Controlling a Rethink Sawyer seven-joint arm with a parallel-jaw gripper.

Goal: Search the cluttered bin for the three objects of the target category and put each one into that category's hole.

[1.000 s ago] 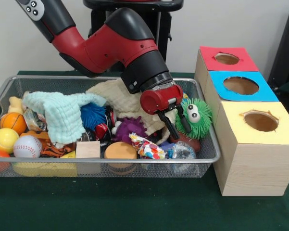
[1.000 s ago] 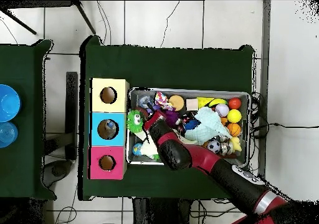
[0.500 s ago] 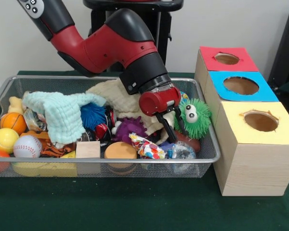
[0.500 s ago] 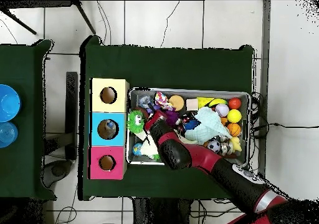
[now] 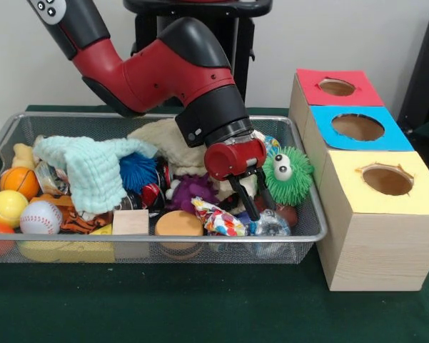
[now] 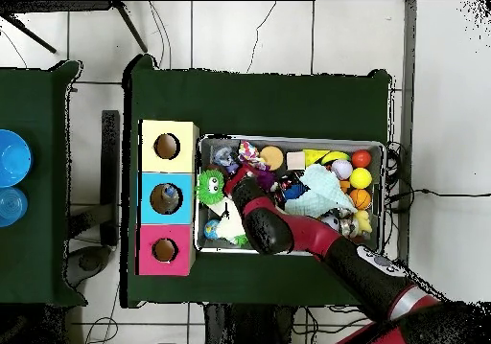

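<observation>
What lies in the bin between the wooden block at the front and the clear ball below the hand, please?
In the front view, between the wooden block and the clear ball lie an orange disc and a colourful patterned wrapper.

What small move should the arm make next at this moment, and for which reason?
Probably a short further descent. The gripper hangs with jaws open, pointing down into the wire bin, beside the green fuzzy toy and just above the clear crumpled item and the patterned bundle. Nothing sits between the jaws yet, so they should go lower before closing.
</observation>
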